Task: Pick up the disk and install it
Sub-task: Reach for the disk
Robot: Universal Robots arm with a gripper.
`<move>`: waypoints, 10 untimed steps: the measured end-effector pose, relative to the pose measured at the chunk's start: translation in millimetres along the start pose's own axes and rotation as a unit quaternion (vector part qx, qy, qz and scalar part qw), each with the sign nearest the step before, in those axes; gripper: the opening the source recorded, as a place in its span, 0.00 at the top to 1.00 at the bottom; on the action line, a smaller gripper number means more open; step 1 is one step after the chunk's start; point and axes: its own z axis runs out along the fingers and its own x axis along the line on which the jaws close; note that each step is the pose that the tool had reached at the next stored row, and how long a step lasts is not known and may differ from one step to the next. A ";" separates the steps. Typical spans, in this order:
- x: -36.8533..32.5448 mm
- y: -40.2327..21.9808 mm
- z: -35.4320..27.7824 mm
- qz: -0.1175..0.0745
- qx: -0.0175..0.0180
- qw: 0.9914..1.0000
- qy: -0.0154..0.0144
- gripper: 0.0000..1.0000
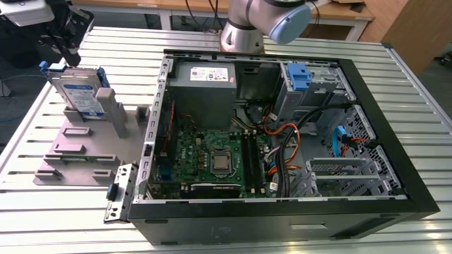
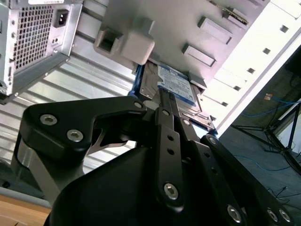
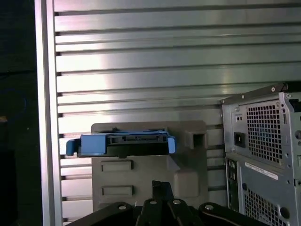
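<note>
The disk (image 1: 76,91) stands on edge in a slot of the grey holder block (image 1: 84,143), on the table at the exterior view's left. It is silver with a white-and-blue label and blue side rails. Both wrist views also show the disk (image 2: 175,81) (image 3: 123,143), edge-on in the first. My gripper (image 1: 69,59) hangs just above the disk's top rail, its black fingers (image 3: 162,187) drawn together with nothing between them. The fingers (image 2: 165,106) reach close to the disk's edge; I cannot tell whether they touch it.
An open black computer case (image 1: 395,174) lies on the ribbed metal table (image 1: 424,106), showing the motherboard (image 1: 211,159), cables and a grey power supply box (image 1: 205,74). A bare blue bracket (image 1: 300,78) sits in the case's far bay. The arm's base (image 1: 244,32) stands behind the case.
</note>
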 end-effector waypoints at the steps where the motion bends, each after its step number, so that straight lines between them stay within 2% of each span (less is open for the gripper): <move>1: 2.3 1.8 0.9 0.000 0.000 1.000 0.000 0.89; 6: 10.9 10.2 7.1 0.000 0.000 1.000 0.000 0.89; 10: 16.4 14.3 11.4 0.000 0.000 1.000 0.000 0.89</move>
